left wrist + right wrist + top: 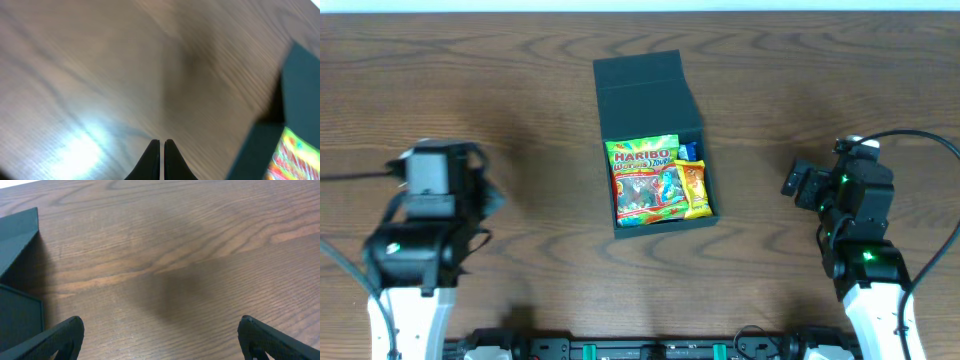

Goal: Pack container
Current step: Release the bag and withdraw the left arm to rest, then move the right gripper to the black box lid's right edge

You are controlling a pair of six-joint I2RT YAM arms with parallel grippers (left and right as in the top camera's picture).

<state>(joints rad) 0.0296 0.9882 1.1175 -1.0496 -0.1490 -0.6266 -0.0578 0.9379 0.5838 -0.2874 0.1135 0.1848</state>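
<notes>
Tabletop (470,80): overhead shows sweets (645,180) inside container (640,85); left gripper (161,143) pressed together, right gripper (161,330) spread.

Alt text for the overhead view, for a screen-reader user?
An open dark box sits mid-table, lid open at the far side, holding a Haribo bag, an orange packet and a partly covered blue packet. The left arm and right arm sit at either side, neither touching the box.

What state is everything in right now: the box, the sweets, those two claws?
Container: open, lid up, packets inside.
Haribo packet: lying flat inside.
Orange packet: inside, beside the Haribo packet.
Left gripper: shut, empty.
Right gripper: open, empty.
</notes>
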